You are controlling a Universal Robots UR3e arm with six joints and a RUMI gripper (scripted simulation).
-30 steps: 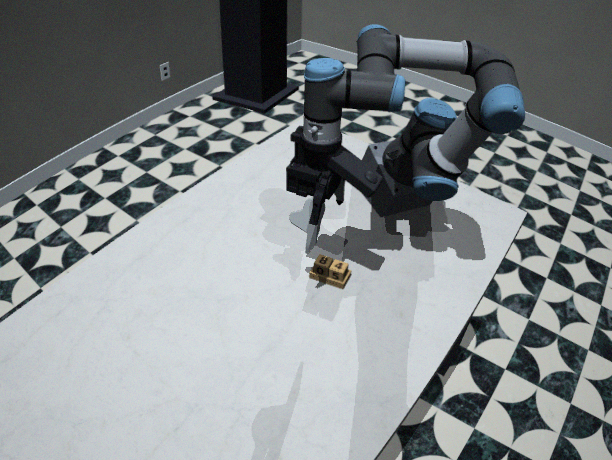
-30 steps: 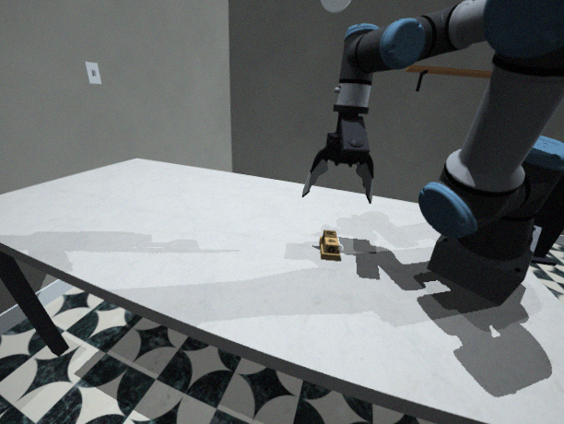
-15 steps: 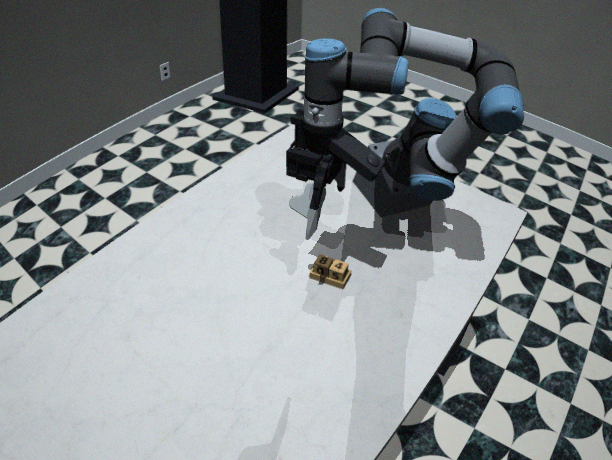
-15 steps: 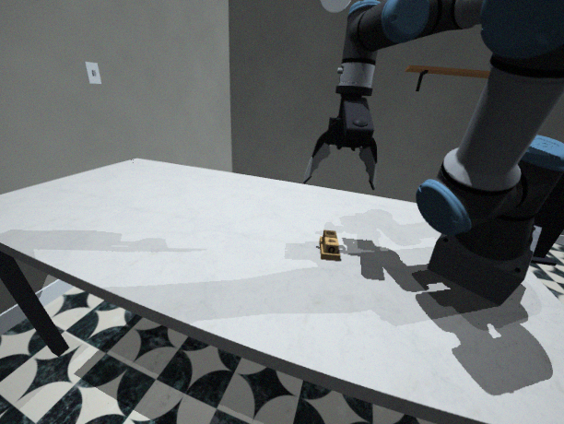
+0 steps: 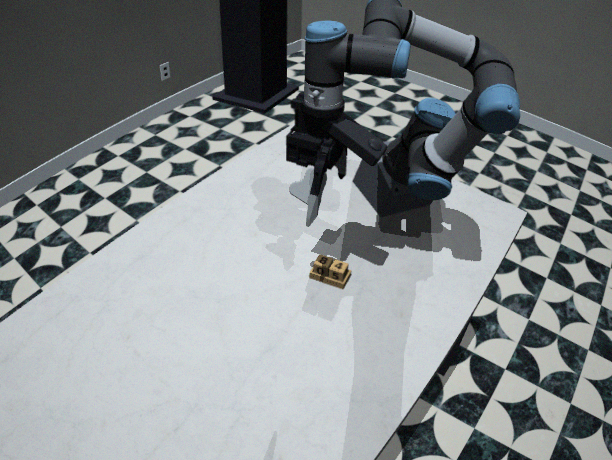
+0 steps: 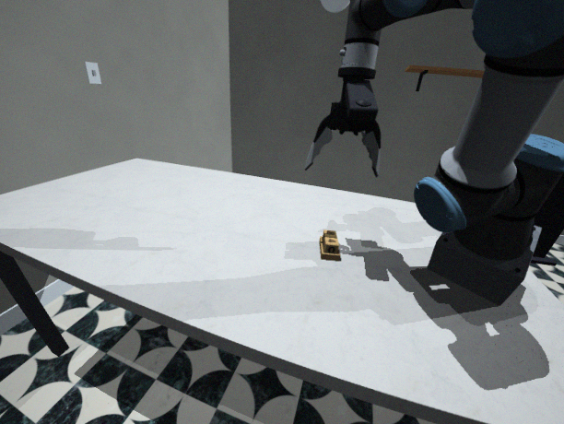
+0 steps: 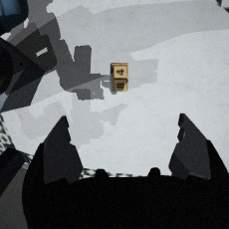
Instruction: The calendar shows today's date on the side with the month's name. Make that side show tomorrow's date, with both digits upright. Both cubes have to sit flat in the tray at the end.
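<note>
Hand: the hand (image 5: 301,207) (image 6: 342,171) (image 7: 122,115) is wide open and holds nothing. It is up in the air, above the middle of the frame in the top view.
Arm: the big grey arm (image 5: 442,37) (image 6: 507,115) has blue round caps (like bottle lids). It bends over from the right side of the exterior view.
Tray: the little wooden tray (image 5: 345,284) (image 6: 331,257) sits on the white worktop (image 5: 200,325) (image 6: 230,221) (image 7: 189,60), near the middle of the top view.
Left cube in the top view: this 8 cube (image 5: 322,265) (image 6: 330,232) (image 7: 120,86) has an 8 on top and a 0 on the front. It sits in the tray.
Right cube in the top view: this 4 cube (image 5: 338,270) (image 6: 331,243) (image 7: 119,71) has a 4 on top and a 5 on the front. It is in the tray too, right beside the other one.
Month name: too small to read (I can't tell which side has it).
Floor: the floor (image 5: 525,410) (image 6: 55,313) has dark and cream shapes, at the lower right of the top view.
Shelf: a brown shelf (image 6: 447,71) is on the wall, at the upper right of the exterior view.

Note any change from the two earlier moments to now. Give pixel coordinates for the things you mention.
The open gripper (image 5: 327,200) (image 6: 342,171) (image 7: 122,115) rose a little, farther above the table (image 5: 200,325) (image 6: 184,198) (image 7: 149,144); nothing was grasped or released. The calendar's cubes (image 5: 339,266) (image 6: 331,241) (image 7: 119,72) and tray (image 5: 328,282) (image 6: 331,258) stayed put.
</note>
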